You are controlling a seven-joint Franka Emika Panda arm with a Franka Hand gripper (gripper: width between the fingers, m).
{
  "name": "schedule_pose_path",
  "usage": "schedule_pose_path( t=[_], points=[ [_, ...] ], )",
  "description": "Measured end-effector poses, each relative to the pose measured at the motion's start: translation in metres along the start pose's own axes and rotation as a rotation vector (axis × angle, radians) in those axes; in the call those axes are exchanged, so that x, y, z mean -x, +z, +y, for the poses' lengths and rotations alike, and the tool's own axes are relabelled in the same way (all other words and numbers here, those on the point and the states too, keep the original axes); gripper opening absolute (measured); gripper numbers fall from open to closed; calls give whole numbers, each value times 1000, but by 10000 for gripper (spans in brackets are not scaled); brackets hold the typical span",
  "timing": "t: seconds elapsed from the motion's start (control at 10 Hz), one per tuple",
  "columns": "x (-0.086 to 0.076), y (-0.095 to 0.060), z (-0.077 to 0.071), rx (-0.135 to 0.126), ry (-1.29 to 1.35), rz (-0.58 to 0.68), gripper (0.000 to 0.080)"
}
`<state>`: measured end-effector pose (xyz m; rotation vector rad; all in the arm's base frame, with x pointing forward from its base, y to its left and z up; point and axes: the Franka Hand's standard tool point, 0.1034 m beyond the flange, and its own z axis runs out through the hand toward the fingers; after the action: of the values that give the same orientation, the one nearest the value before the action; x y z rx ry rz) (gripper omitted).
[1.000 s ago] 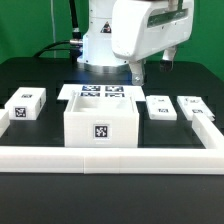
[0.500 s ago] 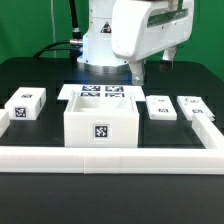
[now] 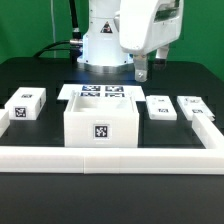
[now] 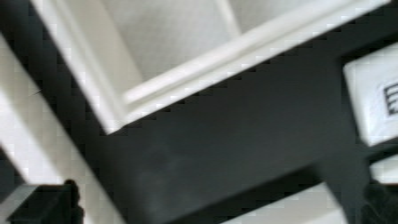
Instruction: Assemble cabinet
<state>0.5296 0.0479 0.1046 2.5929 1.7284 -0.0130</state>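
Observation:
The cabinet (image 3: 101,122), a white open-topped box with one tag on its front face, stands at the table's middle. My gripper (image 3: 142,70) hangs above the table behind the cabinet and toward the exterior view's right, not touching anything. In the wrist view a white rimmed corner with a grey hollow, which looks like the cabinet (image 4: 187,65), lies beyond the gripper (image 4: 214,210). The dark fingertips (image 4: 50,205) stand far apart with mostly black table between them. The gripper is open and empty.
The marker board (image 3: 98,93) lies behind the cabinet. Small white tagged blocks sit at the exterior view's left (image 3: 25,103) and right (image 3: 160,106), (image 3: 191,105). A white L-shaped rail (image 3: 110,157) runs along the front and right side. A tagged piece (image 4: 381,95) shows in the wrist view.
The arm's wrist has turned slightly and the gripper sits almost where it was. The parts on the table have not moved.

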Motion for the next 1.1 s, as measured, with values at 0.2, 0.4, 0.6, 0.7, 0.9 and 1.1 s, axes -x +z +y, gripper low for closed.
schedule_pose_path(
  t=[0.2, 0.4, 0.6, 0.7, 0.9, 1.1],
  points=[
    [7, 2, -1, -8, 16, -3, 798],
    [7, 4, -2, -10, 10, -3, 798],
    [20, 17, -13, 66, -255, 24, 798],
    [23, 17, -18, 61, -279, 11, 798],
    [24, 18, -19, 63, -301, 2, 798],
    [24, 18, -19, 63, -300, 2, 798]
  ],
)
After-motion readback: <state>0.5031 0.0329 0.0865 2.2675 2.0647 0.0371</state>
